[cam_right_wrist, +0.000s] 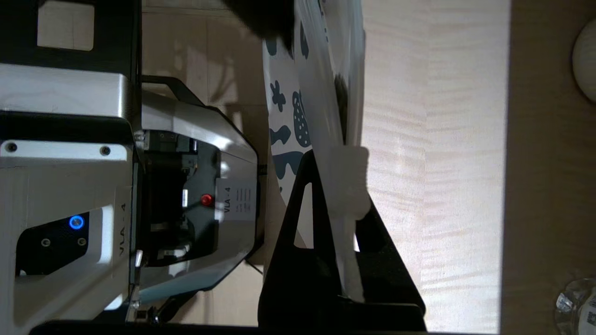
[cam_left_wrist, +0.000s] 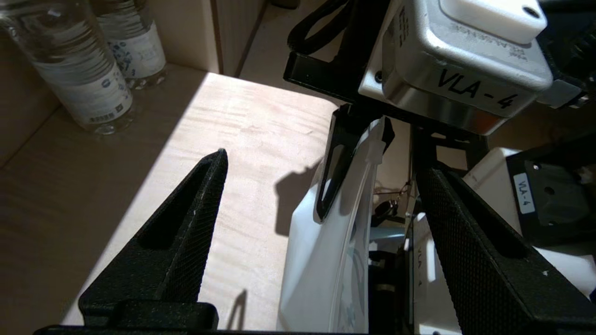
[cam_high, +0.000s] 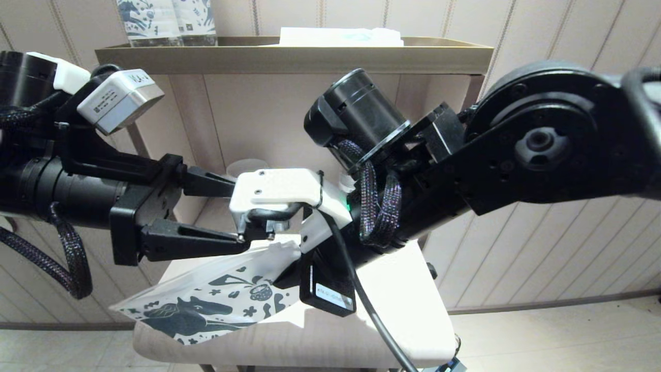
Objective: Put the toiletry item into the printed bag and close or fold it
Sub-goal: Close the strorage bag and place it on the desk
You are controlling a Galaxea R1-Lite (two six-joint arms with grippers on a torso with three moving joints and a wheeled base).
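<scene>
The printed bag [cam_high: 206,305], a white pouch with a dark blue horse and flowers, hangs tilted above the small table. My right gripper [cam_right_wrist: 340,181] is shut on the top edge of the printed bag [cam_right_wrist: 288,121], right at its white slider [cam_right_wrist: 349,177]. My left gripper [cam_left_wrist: 326,163] is open, with one finger on each side of the hanging printed bag [cam_left_wrist: 321,260] and neither touching it. In the head view the left gripper [cam_high: 237,213] reaches in from the left, just above the pouch. The toothbrush is not plainly visible in any view.
The pale wooden tabletop [cam_high: 408,305] lies under the bag. Two clear bottles [cam_left_wrist: 84,79] with printed labels stand at its back corner, with a glass [cam_right_wrist: 577,302] nearby. A brass-edged shelf [cam_high: 294,54] with more bottles sits above and behind.
</scene>
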